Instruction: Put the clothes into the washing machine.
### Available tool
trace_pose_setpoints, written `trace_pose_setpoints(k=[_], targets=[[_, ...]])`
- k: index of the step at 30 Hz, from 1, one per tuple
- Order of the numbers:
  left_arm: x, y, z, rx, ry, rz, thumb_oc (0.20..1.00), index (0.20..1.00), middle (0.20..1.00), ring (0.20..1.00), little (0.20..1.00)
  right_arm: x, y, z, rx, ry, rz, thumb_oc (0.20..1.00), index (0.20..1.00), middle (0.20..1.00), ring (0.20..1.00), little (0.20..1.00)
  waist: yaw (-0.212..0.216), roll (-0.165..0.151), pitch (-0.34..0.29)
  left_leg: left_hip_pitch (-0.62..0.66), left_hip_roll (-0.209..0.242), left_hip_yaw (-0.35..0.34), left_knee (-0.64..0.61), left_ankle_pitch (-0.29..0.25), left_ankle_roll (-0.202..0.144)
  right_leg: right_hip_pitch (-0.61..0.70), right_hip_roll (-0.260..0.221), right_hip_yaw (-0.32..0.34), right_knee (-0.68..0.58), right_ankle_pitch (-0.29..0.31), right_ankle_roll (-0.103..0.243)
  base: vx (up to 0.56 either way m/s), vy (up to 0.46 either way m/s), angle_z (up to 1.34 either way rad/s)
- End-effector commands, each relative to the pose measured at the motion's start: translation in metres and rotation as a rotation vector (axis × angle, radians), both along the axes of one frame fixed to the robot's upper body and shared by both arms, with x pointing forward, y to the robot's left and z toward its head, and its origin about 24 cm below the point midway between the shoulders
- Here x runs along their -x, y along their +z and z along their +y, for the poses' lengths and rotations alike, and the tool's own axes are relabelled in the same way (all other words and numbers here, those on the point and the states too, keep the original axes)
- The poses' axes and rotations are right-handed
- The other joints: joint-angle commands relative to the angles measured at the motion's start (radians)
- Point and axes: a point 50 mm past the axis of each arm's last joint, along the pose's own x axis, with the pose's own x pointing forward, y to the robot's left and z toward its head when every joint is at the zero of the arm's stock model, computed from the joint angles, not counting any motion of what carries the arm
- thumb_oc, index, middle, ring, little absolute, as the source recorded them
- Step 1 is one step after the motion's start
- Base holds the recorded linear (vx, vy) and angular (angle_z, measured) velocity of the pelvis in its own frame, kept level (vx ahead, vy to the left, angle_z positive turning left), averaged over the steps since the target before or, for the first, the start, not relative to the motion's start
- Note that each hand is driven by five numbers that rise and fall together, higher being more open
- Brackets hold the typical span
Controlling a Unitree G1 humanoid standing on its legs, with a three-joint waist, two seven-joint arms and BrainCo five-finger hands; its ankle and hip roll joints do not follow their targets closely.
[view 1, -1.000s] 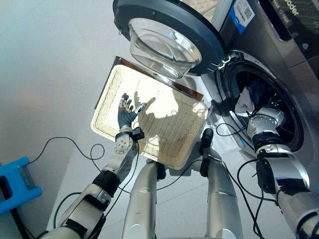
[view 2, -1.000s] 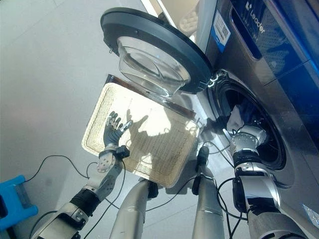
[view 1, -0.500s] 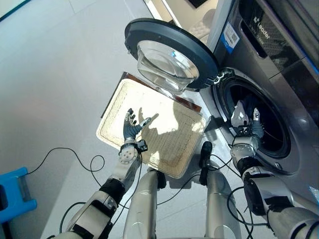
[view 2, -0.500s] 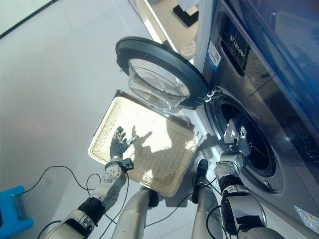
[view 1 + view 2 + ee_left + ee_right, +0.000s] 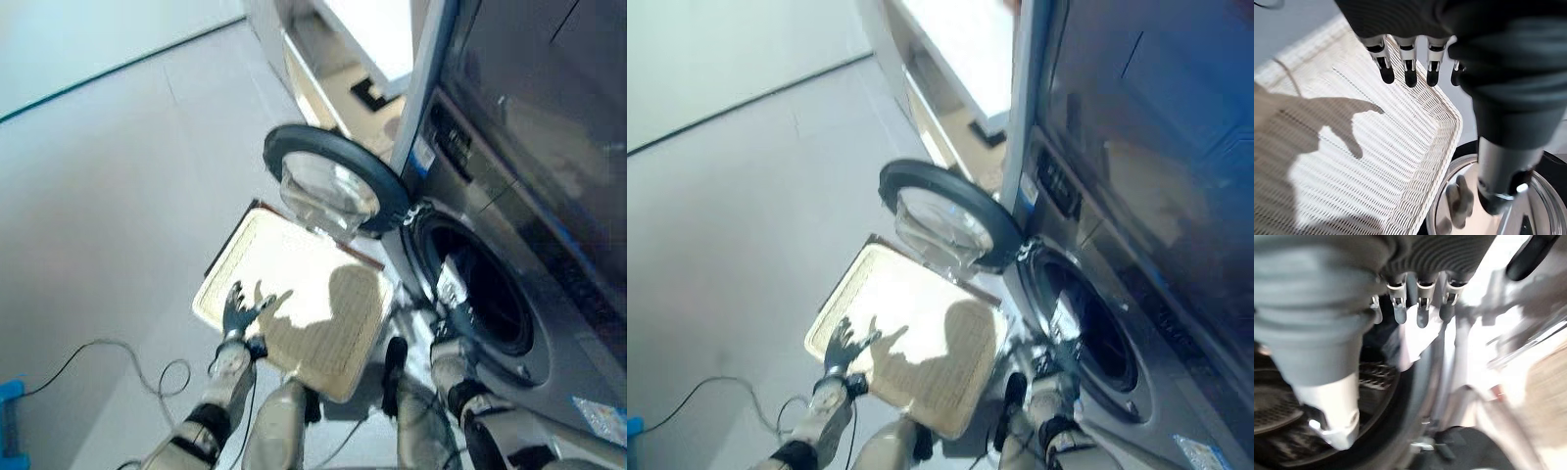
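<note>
Setting: pale tiled floor, upper left of the head views; washing machine fills the right side, its round door swung wide to the left.

Right hand: low at right centre of the head views, at the drum mouth. Fingers straight and relaxed in its wrist view, holding nothing.

Clothes: a pale piece lies just past the right fingertips, over the drum's lip; darker cloth sits behind it, inside. I cannot tell if the fingers touch it.

Key relation: the cloth lies ahead of the right hand, toward the drum interior; the right hand is far nearer. Judged next move: a short push inward.

Left hand: lower left, fingers spread, empty, hovering over the wicker tray.

Tray: raised off the floor below the door; no clothes seen in it.

Edges and room: the drum rim curves close beside the right hand; the door hangs well to the left, leaving the opening free.
</note>
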Motion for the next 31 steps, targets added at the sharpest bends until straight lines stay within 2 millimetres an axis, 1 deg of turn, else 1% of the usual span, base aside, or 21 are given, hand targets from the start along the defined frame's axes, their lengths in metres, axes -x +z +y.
trace_pose_setpoints(k=[1, 2, 3, 4, 5, 9, 10, 12, 13, 16, 20, 21, 22, 25, 27, 31], targets=[[-0.019, 0.017, -0.011, -0.012, -0.079, -0.101, 1.0, 1.0, 1.0, 1.0, 1.0, -0.018, 0.014, -0.002, 0.06, 0.091, -0.044, 1.0, 1.0, 1.0, 1.0, 1.0, 0.031, 0.004, -0.01, 0.015, -0.048, -0.017, 0.018, -0.069, -0.024, 0.036, 0.019, -0.011, 0.068, -0.086, 0.035, 0.2, -0.035, 0.03], [-0.002, -0.002, -0.005, -0.019, -0.078, -0.004, 1.0, 1.0, 1.0, 1.0, 1.0, 0.003, -0.004, 0.0, 0.081, 0.179, 0.051, 1.0, 1.0, 1.0, 1.0, 1.0, 0.029, -0.01, -0.065, 0.068, -0.051, -0.024, -0.03, -0.057, -0.026, 0.099, 0.031, -0.001, 0.014, -0.078, 0.036, 0.19, -0.036, 0.0], [0.003, -0.007, -0.003, -0.023, -0.077, 0.025, 1.0, 1.0, 1.0, 1.0, 1.0, 0.009, -0.01, 0.001, 0.085, 0.197, 0.084, 1.0, 1.0, 1.0, 1.0, 1.0, 0.027, -0.016, -0.08, 0.083, -0.052, -0.025, -0.042, -0.054, -0.026, 0.116, 0.034, 0.003, 0.0, -0.076, 0.037, 0.19, -0.036, 0.0], [0.003, -0.007, -0.003, -0.023, -0.077, 0.025, 1.0, 1.0, 1.0, 1.0, 1.0, 0.009, -0.01, 0.001, 0.085, 0.197, 0.084, 1.0, 1.0, 1.0, 1.0, 1.0, 0.027, -0.016, -0.08, 0.083, -0.052, -0.025, -0.042, -0.054, -0.026, 0.116, 0.034, 0.003, 0.0, -0.076, 0.037, 0.13, -0.026, -0.01], [0.016, -0.02, -0.002, -0.033, -0.094, 0.098, 1.0, 1.0, 1.0, 1.0, 1.0, 0.024, -0.021, 0.003, 0.11, 0.245, 0.161, 1.0, 1.0, 1.0, 1.0, 1.0, 0.021, -0.026, -0.118, 0.116, -0.046, -0.025, -0.079, -0.041, -0.027, 0.152, 0.04, 0.009, -0.031, -0.07, 0.038, 0.12, -0.033, 0.0], [0.039, -0.038, -0.005, -0.048, -0.185, 0.197, 1.0, 1.0, 1.0, 1.0, 1.0, 0.049, -0.037, 0.002, 0.137, 0.288, 0.285, 1.0, 1.0, 1.0, 1.0, 1.0, 0.015, -0.038, -0.184, 0.176, -0.038, -0.032, -0.161, -0.006, -0.031, 0.211, 0.056, 0.023, -0.103, -0.041, 0.043, 0.11, -0.037, 0.01], [0.043, -0.042, -0.008, -0.042, -0.209, 0.214, 1.0, 1.0, 1.0, 1.0, 1.0, 0.054, -0.041, 0.003, 0.149, 0.308, 0.315, 1.0, 1.0, 1.0, 1.0, 1.0, 0.014, -0.04, -0.198, 0.186, -0.036, -0.031, -0.168, -0.005, -0.031, 0.223, 0.057, 0.024, -0.119, -0.034, 0.044, 0.09, -0.023, 0.01], [0.047, -0.045, -0.01, -0.034, -0.237, 0.229, 1.0, 1.0, 1.0, 1.0, 1.0, 0.059, -0.044, 0.004, 0.171, 0.345, 0.351, 1.0, 1.0, 1.0, 1.0, 1.0, 0.014, -0.042, -0.214, 0.196, -0.036, -0.033, -0.175, -0.005, -0.03, 0.236, 0.061, 0.029, -0.141, -0.025, 0.043, 0.07, -0.025, 0.0], [0.053, -0.049, -0.013, -0.019, -0.282, 0.254, 1.0, 1.0, 1.0, 1.0, 1.0, 0.064, -0.047, 0.006, 0.213, 0.408, 0.395, 1.0, 1.0, 1.0, 1.0, 1.0, 0.012, -0.048, -0.235, 0.209, -0.037, -0.038, -0.178, -0.007, -0.032, 0.256, 0.063, 0.039, -0.193, 0.003, 0.046, 0.06, -0.035, -0.01], [0.06, -0.054, -0.017, -0.015, -0.341, 0.292, 1.0, 1.0, 1.0, 1.0, 1.0, 0.066, -0.048, 0.013, 0.294, 0.533, 0.416, 1.0, 1.0, 1.0, 1.0, 1.0, 0.013, -0.053, -0.264, 0.223, -0.035, -0.035, -0.178, -0.013, -0.03, 0.274, 0.071, 0.047, -0.206, 0.006, 0.044, 0.05, -0.036, 0.0], [0.065, -0.057, -0.017, -0.004, -0.341, 0.32, 1.0, 1.0, 1.0, 1.0, 1.0, 0.068, -0.05, 0.024, 0.4, 0.715, 0.411, 1.0, 1.0, 1.0, 1.0, 1.0, 0.013, -0.057, -0.281, 0.237, -0.034, -0.032, -0.174, -0.021, -0.02, 0.277, 0.079, 0.05, -0.168, -0.026, 0.034, 0.01, -0.02, 0.0], [0.066, -0.059, -0.019, -0.018, -0.359, 0.334, 1.0, 1.0, 1.0, 1.0, 1.0, 0.07, -0.051, 0.032, 0.446, 0.843, 0.403, 1.0, 1.0, 1.0, 1.0, 1.0, 0.015, -0.06, -0.287, 0.241, -0.033, -0.038, -0.169, -0.026, -0.015, 0.279, 0.083, 0.052, -0.151, -0.04, 0.029, 0.01, -0.063, 0.0], [0.067, -0.059, -0.02, -0.026, -0.382, 0.343, 1.0, 1.0, 1.0, 1.0, 1.0, 0.069, -0.051, 0.036, 0.465, 0.895, 0.389, 1.0, 1.0, 1.0, 1.0, 1.0, 0.017, -0.063, -0.29, 0.244, -0.032, -0.042, -0.169, -0.028, -0.014, 0.282, 0.084, 0.052, -0.148, -0.045, 0.028, 0.01, -0.075, 0.01], [0.065, -0.059, -0.023, -0.054, -0.438, 0.349, 1.0, 1.0, 1.0, 1.0, 1.0, 0.066, -0.049, 0.04, 0.516, 0.983, 0.364, 1.0, 1.0, 1.0, 1.0, 1.0, 0.02, -0.068, -0.293, 0.249, -0.031, -0.051, -0.169, -0.031, -0.014, 0.288, 0.088, 0.053, -0.146, -0.051, 0.026, 0.0, -0.057, 0.01], [0.059, -0.055, -0.026, -0.111, -0.49, 0.33, 1.0, 1.0, 1.0, 1.0, 1.0, 0.059, -0.043, 0.048, 0.625, 1.121, 0.3, 1.0, 1.0, 1.0, 1.0, 1.0, 0.022, -0.074, -0.297, 0.251, -0.027, -0.061, -0.175, -0.029, -0.016, 0.294, 0.089, 0.048, -0.148, -0.053, 0.027, -0.02, -0.107, 0.02], [0.048, -0.048, -0.026, -0.161, -0.488, 0.285, 1.0, 1.0, 1.0, 1.0, 1.0, 0.051, -0.036, 0.057, 0.711, 1.213, 0.239, 1.0, 1.0, 1.0, 1.0, 1.0, 0.027, -0.076, -0.295, 0.244, -0.024, -0.071, -0.171, -0.027, -0.02, 0.293, 0.087, 0.041, -0.144, -0.06, 0.027, -0.03, -0.07, 0.03]])
